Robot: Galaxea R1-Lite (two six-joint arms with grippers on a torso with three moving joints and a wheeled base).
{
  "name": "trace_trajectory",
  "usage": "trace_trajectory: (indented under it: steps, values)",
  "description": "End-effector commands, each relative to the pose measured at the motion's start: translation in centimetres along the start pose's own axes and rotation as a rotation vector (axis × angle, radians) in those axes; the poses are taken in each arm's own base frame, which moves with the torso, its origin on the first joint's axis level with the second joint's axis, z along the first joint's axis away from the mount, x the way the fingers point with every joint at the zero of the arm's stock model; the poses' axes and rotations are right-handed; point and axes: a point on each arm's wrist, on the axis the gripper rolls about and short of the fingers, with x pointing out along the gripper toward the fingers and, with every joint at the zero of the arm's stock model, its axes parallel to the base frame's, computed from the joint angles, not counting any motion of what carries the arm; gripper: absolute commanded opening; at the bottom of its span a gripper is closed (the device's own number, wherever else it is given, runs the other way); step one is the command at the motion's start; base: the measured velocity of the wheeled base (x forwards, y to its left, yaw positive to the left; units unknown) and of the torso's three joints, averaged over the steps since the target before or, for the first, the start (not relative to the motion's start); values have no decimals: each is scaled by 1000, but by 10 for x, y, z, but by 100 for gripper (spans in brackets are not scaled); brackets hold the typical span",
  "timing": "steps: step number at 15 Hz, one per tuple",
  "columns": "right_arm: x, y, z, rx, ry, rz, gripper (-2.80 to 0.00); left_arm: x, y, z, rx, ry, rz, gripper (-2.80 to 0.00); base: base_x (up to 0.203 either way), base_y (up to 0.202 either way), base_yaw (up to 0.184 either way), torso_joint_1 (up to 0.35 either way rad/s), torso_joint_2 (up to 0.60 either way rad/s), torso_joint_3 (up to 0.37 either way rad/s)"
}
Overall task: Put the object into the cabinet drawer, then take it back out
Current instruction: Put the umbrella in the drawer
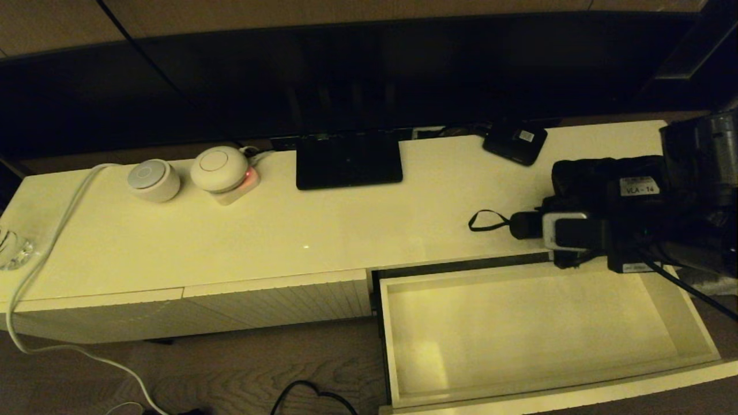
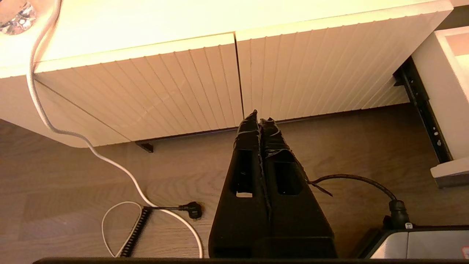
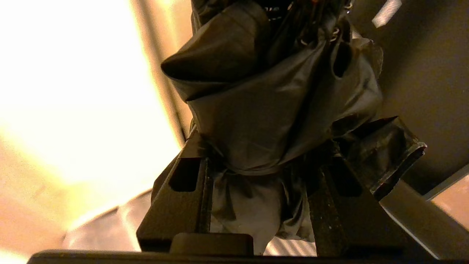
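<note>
While the right gripper (image 3: 256, 183) has its fingers clamped around the folding umbrella's (image 1: 582, 202) loose canopy, carry it nearer, over the open drawer (image 1: 536, 340). Lower it flat before releasing, wrist loop (image 1: 487, 221) inside. Your left gripper (image 2: 260, 121) hangs parked, fingers pressed together.

Dim warm yellow light — glare on the cabinet top (image 1: 288, 230), murky dark background.

a white label (image 1: 639, 186) reading "vla - 14" is seen on the right arm (image 1: 611, 190), at the scene's right.
</note>
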Motion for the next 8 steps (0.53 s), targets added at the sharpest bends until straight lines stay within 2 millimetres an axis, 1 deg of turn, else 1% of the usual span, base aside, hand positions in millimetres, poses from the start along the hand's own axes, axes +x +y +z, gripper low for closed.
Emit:
trace_trajectory:
  steps: [1, 4, 6, 8]
  values:
    - [-39, 12, -15, -12, -16, -10, -280, 0, 0, -1, 1, 3, 0, -280, 0, 0, 0, 0, 0, 0]
    - [-56, 30, -26, -9, -9, 28, -280, 0, 0, -1, 0, 3, 0, -280, 0, 0, 0, 0, 0, 0]
    - [-66, 40, -32, -10, -6, 98, -280, 0, 0, -1, 0, 3, 0, -280, 0, 0, 0, 0, 0, 0]
    - [-75, 51, -32, 39, -17, 174, -280, 0, 0, -1, 0, 3, 0, -280, 0, 0, 0, 0, 0, 0]
